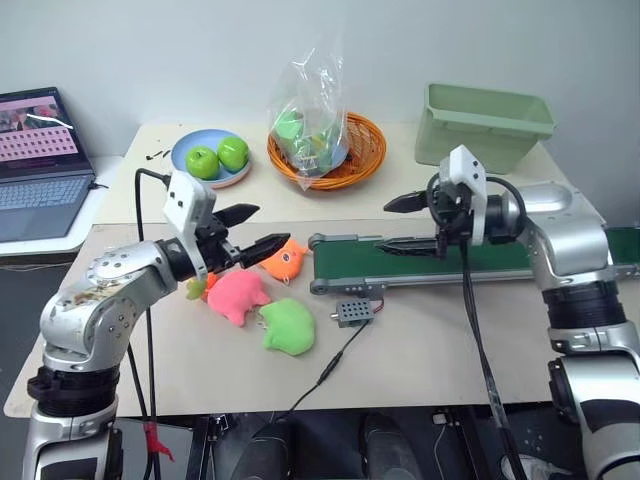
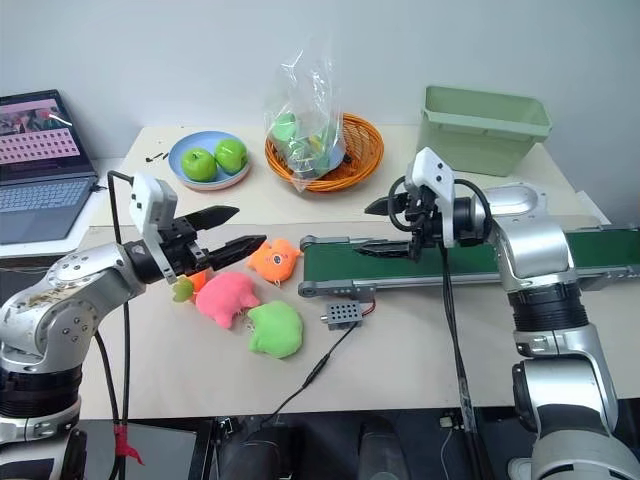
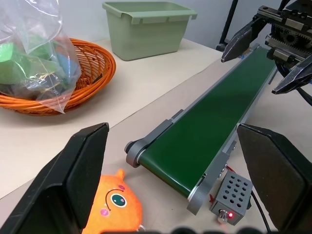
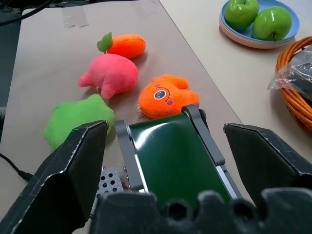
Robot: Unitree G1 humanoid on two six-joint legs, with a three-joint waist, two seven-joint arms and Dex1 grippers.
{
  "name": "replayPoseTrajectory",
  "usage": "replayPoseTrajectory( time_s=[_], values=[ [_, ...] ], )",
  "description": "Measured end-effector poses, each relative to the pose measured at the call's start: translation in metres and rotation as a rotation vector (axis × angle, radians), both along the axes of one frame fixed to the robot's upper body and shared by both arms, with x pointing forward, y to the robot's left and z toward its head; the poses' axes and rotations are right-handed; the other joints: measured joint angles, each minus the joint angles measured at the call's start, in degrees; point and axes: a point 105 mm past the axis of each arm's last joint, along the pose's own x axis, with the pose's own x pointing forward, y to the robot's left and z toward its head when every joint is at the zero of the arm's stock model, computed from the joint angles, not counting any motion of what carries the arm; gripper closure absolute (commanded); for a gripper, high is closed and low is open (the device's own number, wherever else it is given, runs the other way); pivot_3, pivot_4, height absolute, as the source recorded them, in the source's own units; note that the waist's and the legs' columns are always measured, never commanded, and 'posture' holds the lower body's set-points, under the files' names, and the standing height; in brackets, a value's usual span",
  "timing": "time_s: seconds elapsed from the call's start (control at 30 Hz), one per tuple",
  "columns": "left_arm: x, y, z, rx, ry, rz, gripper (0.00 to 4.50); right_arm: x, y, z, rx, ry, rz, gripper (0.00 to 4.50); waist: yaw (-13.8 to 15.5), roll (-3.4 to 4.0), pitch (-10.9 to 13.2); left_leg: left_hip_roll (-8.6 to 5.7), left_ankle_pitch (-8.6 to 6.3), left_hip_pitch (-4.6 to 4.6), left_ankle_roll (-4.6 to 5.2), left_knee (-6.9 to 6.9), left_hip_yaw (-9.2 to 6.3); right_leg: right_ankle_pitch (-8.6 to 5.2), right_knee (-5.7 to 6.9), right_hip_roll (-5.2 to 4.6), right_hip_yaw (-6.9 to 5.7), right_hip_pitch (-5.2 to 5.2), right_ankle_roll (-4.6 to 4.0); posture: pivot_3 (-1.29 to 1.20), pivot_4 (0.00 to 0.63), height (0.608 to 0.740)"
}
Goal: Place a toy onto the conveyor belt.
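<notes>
Hovering above the surface (image 1: 420, 350), the left gripper (image 1: 250, 229) has its fingers apart and empty. The toy (image 4: 126, 45), with its green patch, lies beyond the pink plush (image 4: 109, 74), well apart from the conveyor belt (image 3: 204, 126). Right gripper (image 1: 405, 224) fingers are apart over the belt. Risk: closing on the nearer orange plush (image 1: 283, 259) instead.

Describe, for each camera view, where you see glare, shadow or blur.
Left eye view: glare on the clear plastic bag. Left wrist view: near fingers blurred, conveyor belt sharp. Right wrist view: soft shadows beside the pink plush.
</notes>
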Motion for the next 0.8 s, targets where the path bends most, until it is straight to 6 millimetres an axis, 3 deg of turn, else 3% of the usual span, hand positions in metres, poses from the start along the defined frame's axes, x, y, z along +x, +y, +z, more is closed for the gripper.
replayPoseTrajectory(
  time_s=[0.17,0.23,0.4,0.5,0.8],
  values=[
    [-0.002,0.001,0.000,-0.010,0.004,-0.012,0.04,-0.001,0.000,-0.001,-0.011,0.006,0.010,0.00,0.02,0.00,0.00,0.00,0.00,0.00,0.00,0.00,0.00,0.00,0.00,0.00,0.01,0.00,0.00,0.00,0.150,0.740],
    [-0.002,0.010,0.004,-0.050,0.005,0.013,0.04,-0.002,0.002,-0.004,-0.020,0.011,0.018,0.00,-0.15,0.00,0.00,0.03,0.00,0.00,0.00,0.00,0.01,0.00,0.02,0.01,0.03,-0.04,0.00,0.00,0.150,0.740],
    [0.005,0.045,0.000,-0.113,0.058,0.160,0.04,-0.002,0.002,-0.005,-0.025,0.015,0.025,0.00,-0.09,0.00,0.00,0.03,-0.01,0.02,0.01,0.00,0.03,0.00,0.04,0.02,0.06,-0.04,0.00,0.00,0.150,0.740],
    [0.008,0.076,-0.008,-0.181,0.105,0.312,0.04,-0.001,0.002,-0.004,-0.029,0.009,0.029,0.00,-0.07,0.00,0.00,0.04,-0.02,0.02,0.03,0.00,0.03,0.00,0.03,0.02,0.07,-0.05,0.00,0.00,0.150,0.740],
    [0.016,0.123,-0.040,-0.185,0.139,0.663,0.04,0.000,0.005,-0.008,-0.031,0.023,0.037,0.00,0.55,-0.01,0.00,0.05,-0.02,0.02,0.02,0.00,0.05,0.04,0.02,0.01,0.11,-0.05,-0.03,0.00,0.150,0.740]
  ],
)
